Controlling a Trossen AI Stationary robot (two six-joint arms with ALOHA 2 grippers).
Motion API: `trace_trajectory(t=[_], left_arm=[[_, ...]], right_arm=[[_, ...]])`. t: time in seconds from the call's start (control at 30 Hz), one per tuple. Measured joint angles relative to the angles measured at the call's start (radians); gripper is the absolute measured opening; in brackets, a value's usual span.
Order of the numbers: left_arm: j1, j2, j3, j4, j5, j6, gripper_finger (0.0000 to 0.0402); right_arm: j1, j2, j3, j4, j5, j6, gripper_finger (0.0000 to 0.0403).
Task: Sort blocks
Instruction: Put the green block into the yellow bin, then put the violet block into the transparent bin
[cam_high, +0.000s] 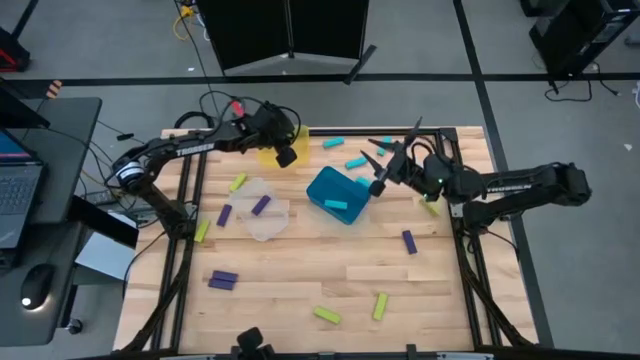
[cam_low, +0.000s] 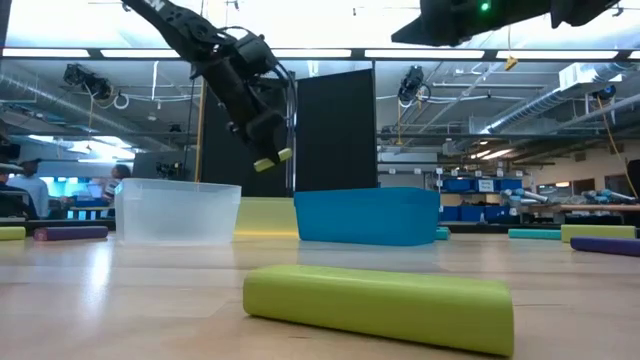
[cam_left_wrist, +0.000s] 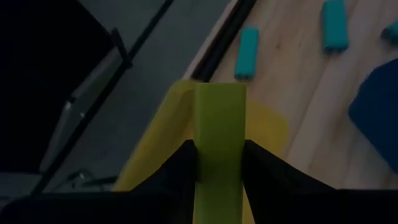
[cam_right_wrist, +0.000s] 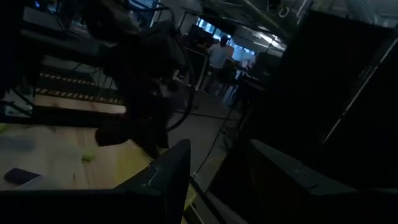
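My left gripper (cam_high: 286, 152) hangs over the yellow bin (cam_high: 268, 152) at the table's far left, shut on a yellow-green block (cam_left_wrist: 219, 124). The low view shows that block (cam_low: 272, 158) well above the bin (cam_low: 265, 215). My right gripper (cam_high: 373, 168) stands open and empty above the far right corner of the teal bin (cam_high: 338, 195), which holds a cyan block (cam_high: 335, 205). In the right wrist view its fingers (cam_right_wrist: 177, 168) have nothing between them. Loose cyan (cam_high: 333, 143), purple (cam_high: 224, 280) and yellow-green (cam_high: 326, 315) blocks lie flat on the wooden table. My left gripper pinches the yellow-green block by its two long sides (cam_left_wrist: 200, 155) between the two fingers, which slant down toward the far edge. The block runs along the fingers and its free end (cam_left_wrist: 219, 93) sticks out past the tips. It is lifted clear, above the yellow bin.
A clear bin (cam_high: 265, 212) with a purple block (cam_high: 261, 205) in it stands left of the teal bin. A large yellow-green block (cam_low: 380, 305) lies close to the low camera. The table's near half (cam_high: 300, 265) has only scattered blocks. People stand in the room beyond.
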Motion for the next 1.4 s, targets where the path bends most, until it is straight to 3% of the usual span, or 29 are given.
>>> trace_trajectory(t=[0.23, 0.5, 0.8, 1.4], left_arm=[[0.006, 0.033, -0.001, -0.036, -0.01, -0.021, 0.0111], [0.068, 0.044, -0.001, -0.03, -0.031, 0.012, 0.0111], [0.131, 0.05, -0.001, -0.007, 0.011, 0.032, 0.0116], [0.131, 0.05, 0.0, 0.034, 0.037, 0.053, 0.0196]], right_arm=[[-0.07, 0.0, 0.0, -0.005, -0.065, 0.051, 0.0173], [-0.07, -0.001, 0.0, -0.004, -0.069, 0.094, 0.0173], [-0.055, -0.001, 0.0, -0.008, -0.069, 0.117, 0.0173], [-0.054, -0.008, 0.0, -0.112, -0.069, 0.176, 0.0173]])
